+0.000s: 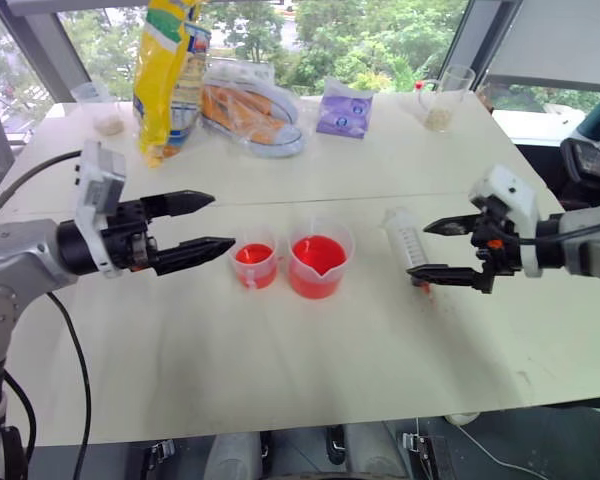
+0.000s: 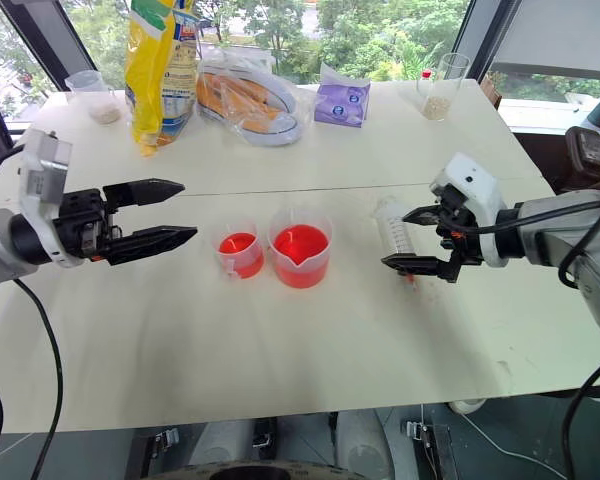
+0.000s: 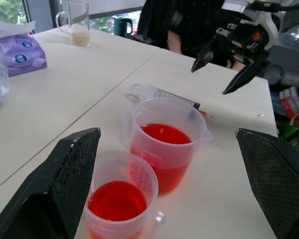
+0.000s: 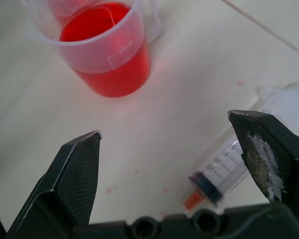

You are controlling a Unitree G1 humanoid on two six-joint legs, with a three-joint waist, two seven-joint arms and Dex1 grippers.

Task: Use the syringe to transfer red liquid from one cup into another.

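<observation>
A yellow bag (image 1: pixel 168 75), purple packet (image 1: pixel 344 110) and grain-filled glasses (image 1: pixel 442 100) line the table's (image 1: pixel 280 370) far edge.

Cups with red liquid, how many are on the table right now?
2. The wider spouted beaker stands near the table's middle, left of the syringe. The smaller cup stands close on the beaker's left, nearer the left gripper. None looks hidden.
</observation>
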